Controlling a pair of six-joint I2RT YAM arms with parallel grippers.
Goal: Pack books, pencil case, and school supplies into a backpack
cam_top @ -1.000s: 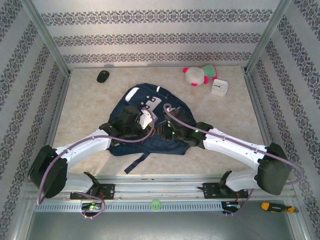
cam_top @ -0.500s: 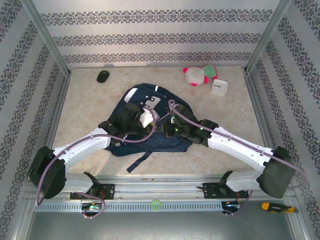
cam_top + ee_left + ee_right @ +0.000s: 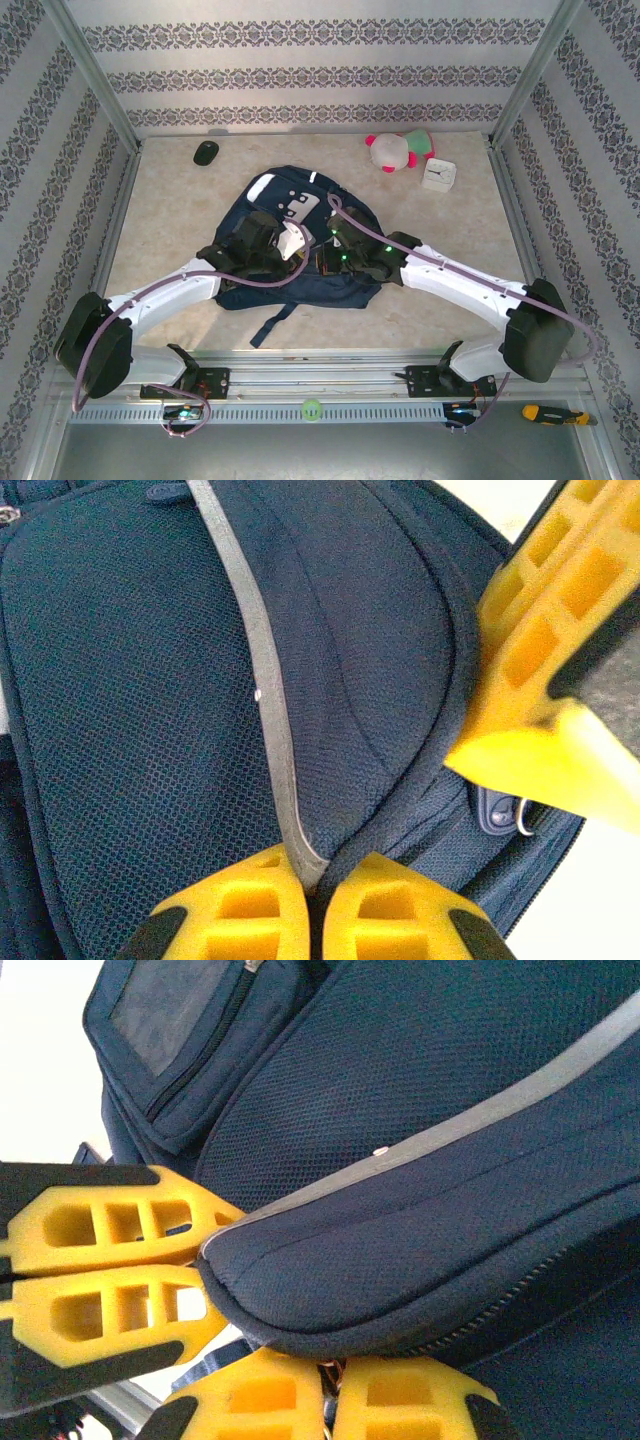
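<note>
The navy backpack [image 3: 300, 215] lies flat in the middle of the table, grey-white patch up. My left gripper [image 3: 292, 243] is shut on the corner of its front flap, pinching the grey stripe [image 3: 262, 695] and piping between its yellow fingertips [image 3: 255, 905]. My right gripper [image 3: 325, 258] sits just right of it, shut, its fingertips [image 3: 262, 1392] touching the flap's rim [image 3: 300, 1325] from below; no fabric shows between them. A zip pull [image 3: 498, 810] lies under the right finger [image 3: 560, 670]. The books, pencil case and school supplies are out of view.
A pink-and-white plush toy [image 3: 398, 150] and a white square clock [image 3: 439, 175] sit at the back right, a black mouse [image 3: 206, 152] at the back left. A loose strap [image 3: 272, 325] trails toward the near edge. A screwdriver [image 3: 548, 413] lies off the table, front right.
My right gripper has closed and slid a little left and forward against the flap's rim. The left gripper kept its hold; the backpack shifted slightly.
</note>
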